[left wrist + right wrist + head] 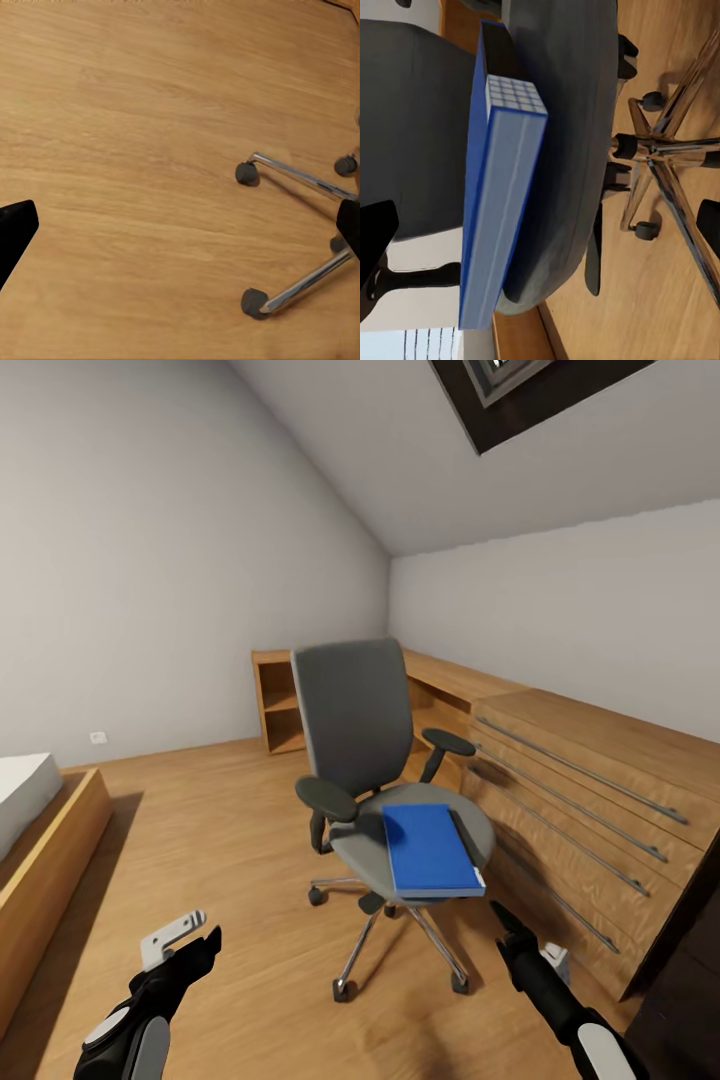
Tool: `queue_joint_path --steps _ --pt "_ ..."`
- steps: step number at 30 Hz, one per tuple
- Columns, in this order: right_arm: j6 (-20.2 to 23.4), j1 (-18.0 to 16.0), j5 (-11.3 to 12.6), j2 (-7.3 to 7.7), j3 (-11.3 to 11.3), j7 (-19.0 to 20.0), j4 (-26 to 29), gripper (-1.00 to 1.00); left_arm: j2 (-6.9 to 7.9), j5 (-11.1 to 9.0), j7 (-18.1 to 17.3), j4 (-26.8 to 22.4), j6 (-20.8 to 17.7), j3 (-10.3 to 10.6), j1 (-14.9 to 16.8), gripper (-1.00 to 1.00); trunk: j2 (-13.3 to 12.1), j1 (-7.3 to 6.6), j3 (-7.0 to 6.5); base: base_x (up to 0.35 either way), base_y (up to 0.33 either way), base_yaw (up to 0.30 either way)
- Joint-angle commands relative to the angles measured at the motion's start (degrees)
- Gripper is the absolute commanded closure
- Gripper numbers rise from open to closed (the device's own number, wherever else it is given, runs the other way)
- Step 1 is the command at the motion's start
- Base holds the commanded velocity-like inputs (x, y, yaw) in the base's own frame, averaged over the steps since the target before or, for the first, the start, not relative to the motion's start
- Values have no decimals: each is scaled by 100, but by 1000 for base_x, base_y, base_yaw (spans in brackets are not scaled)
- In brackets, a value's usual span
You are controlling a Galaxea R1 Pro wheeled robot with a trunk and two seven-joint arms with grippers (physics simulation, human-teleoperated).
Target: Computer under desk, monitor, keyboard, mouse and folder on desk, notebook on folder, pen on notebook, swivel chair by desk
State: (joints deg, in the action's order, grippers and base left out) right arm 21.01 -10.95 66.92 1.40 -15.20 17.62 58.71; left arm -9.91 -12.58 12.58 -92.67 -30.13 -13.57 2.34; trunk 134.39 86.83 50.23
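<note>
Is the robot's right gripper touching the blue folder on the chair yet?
Apart. In the head view the right gripper sits below and in front of the blue folder on the grey swivel chair's seat, with only a small gap between them.

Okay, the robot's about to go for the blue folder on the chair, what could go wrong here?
The folder overhangs the front edge of the swivel chair seat, so a nudge may tip it onto the floor. The chair stands on casters and could roll or spin away if the right end effector pushes it.

I'm in an attic bedroom. Sloped ceiling (330, 450), bed (25, 800), wood floor (200, 830), swivel chair (360, 740), low drawers (590, 800).
</note>
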Motion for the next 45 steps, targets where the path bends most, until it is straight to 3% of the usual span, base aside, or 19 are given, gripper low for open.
queue_joint_path --steps 1,29,45 --pt "44 -3 40 -3 -10 8 0 -100 -1 -61 37 -7 -26 -4 4 -100 2 2 6 266 77 0" --pt "26 -3 31 0 -9 9 9 -100 6 -42 34 12 -24 3 4 -100 2 2 6 123 12 0" --pt "26 -3 31 0 -11 5 9 -100 5 -42 34 12 -30 3 4 -100 2 2 6 23 0 0"
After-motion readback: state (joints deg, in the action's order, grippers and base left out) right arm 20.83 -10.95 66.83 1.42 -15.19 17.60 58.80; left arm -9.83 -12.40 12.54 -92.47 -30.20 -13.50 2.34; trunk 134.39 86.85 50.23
